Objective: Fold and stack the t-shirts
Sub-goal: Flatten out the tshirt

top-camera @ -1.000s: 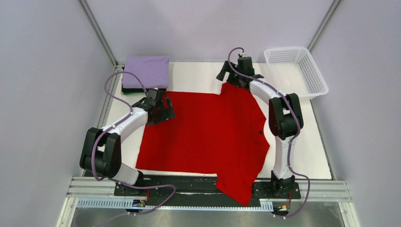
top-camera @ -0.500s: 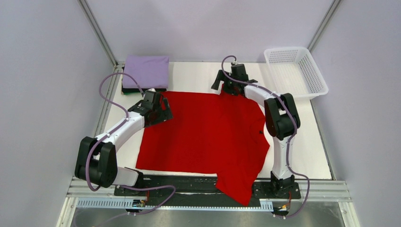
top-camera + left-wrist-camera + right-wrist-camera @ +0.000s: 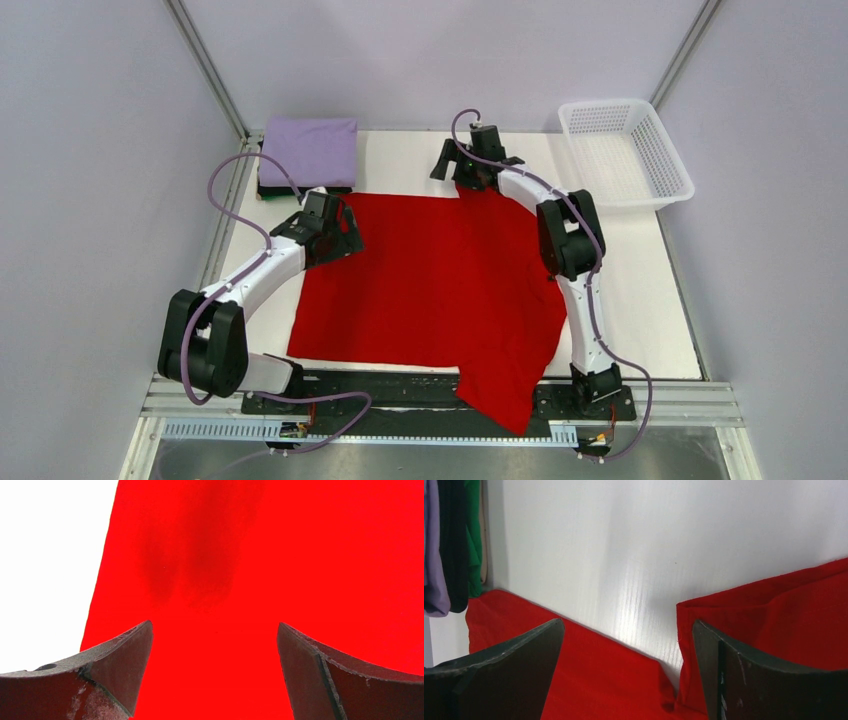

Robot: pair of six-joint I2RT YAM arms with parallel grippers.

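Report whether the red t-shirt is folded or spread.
Spread: the red t-shirt lies flat across the table, its right side spread out too, one corner hanging off the near edge.

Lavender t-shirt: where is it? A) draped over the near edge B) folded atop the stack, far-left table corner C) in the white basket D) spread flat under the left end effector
B: the lavender t-shirt lies folded on darker folded cloth at the table's far-left corner.

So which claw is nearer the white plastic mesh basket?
Right. The right claw is at the far edge of the red cloth t-shirt, left of the white plastic mesh basket; the left claw is farther, over the shirt's far-left corner.
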